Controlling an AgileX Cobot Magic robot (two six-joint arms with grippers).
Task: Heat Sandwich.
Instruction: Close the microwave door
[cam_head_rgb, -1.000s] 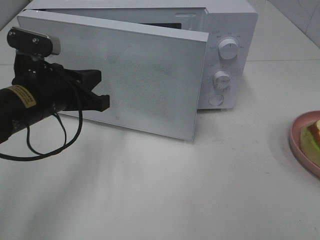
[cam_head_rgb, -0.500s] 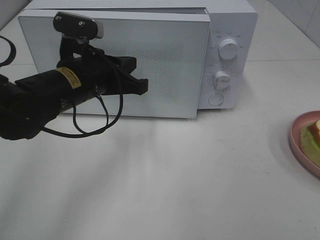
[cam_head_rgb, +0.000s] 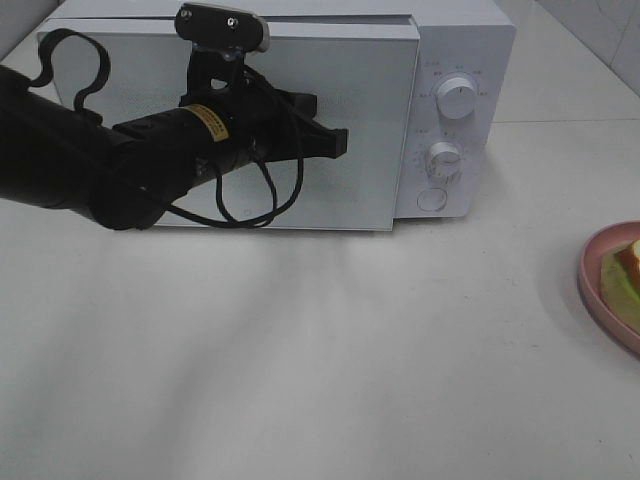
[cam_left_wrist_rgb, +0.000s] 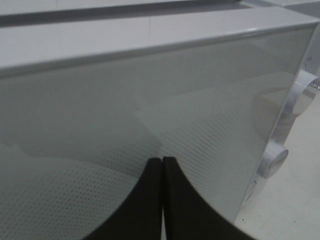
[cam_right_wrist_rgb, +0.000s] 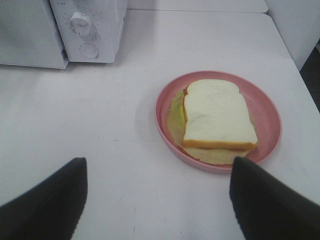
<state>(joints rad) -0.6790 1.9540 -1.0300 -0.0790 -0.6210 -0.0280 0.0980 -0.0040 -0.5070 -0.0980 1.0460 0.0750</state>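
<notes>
At the upper left of the high view, the left gripper (cam_head_rgb: 335, 143) has its fingers pressed together, tips against the door (cam_head_rgb: 370, 120) of the microwave (cam_head_rgb: 465, 60). The door is still slightly ajar. At the right edge, the sandwich (cam_right_wrist_rgb: 217, 116) lies on the plate (cam_right_wrist_rgb: 267, 107), well apart from the microwave. The right gripper (cam_right_wrist_rgb: 157, 192) hangs above the table (cam_head_rgb: 350, 350), fingers spread, holding nothing.

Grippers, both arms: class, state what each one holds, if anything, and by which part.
Nothing is held. Left gripper is shut, empty, against the white microwave door; right gripper is open above the table.
</notes>
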